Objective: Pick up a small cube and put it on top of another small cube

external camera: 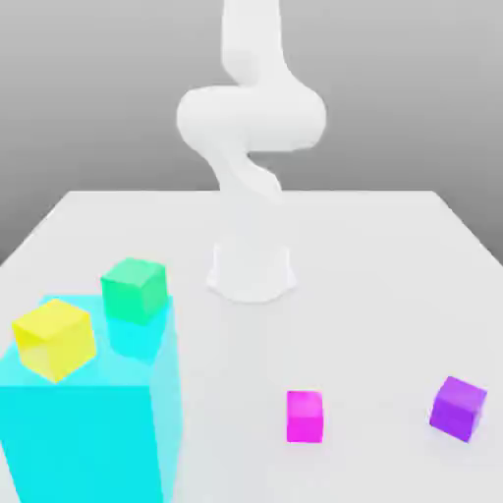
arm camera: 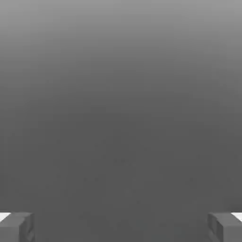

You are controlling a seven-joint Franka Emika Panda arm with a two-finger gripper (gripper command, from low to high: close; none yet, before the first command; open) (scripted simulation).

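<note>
Jaws are standing wide apart on our gripper (arm camera: 121,227), gripping nothing; we're seeing the magenta cube (external camera: 305,416) and purple cube (external camera: 458,408) lying well apart.

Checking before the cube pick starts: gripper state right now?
Gripper: open, jaws spread wide apart, nothing between them, holding nothing.

- Setting: simulated robot test bench, not a lived-in room.
- Evidence: plain white table (external camera: 393,255) against a featureless grey backdrop.
- White arm (external camera: 251,118) mounted at table centre.
- Flat-coloured cubes; translucent cyan block (external camera: 88,432).
</note>
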